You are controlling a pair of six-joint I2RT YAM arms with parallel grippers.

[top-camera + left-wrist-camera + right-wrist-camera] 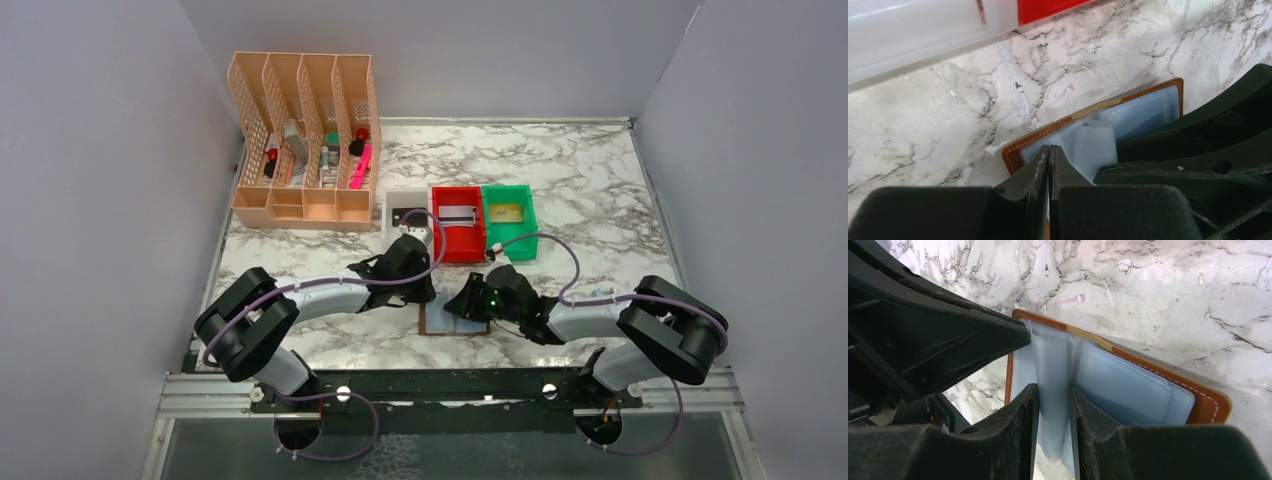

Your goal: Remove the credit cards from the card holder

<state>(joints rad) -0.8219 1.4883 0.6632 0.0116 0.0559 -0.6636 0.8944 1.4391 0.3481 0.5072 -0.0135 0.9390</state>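
The brown card holder (440,322) (1013,155) (1208,400) lies open near the table's front edge, pale blue pockets up. My left gripper (425,292) (1049,149) is shut, its tips at the holder's left edge, touching the far end of a raised pocket leaf (1048,355). My right gripper (462,300) (1053,390) grips that same leaf, which fills the gap between its fingers. The pockets in view show only pale lining. Credit cards lie in the bins behind: a black one (405,214), a silvery one (456,214) and a gold one (505,212).
White (392,222), red (458,245) and green (512,243) bins stand in a row just behind the holder. An orange file rack (305,150) with pens is at the back left. Grey walls close in three sides.
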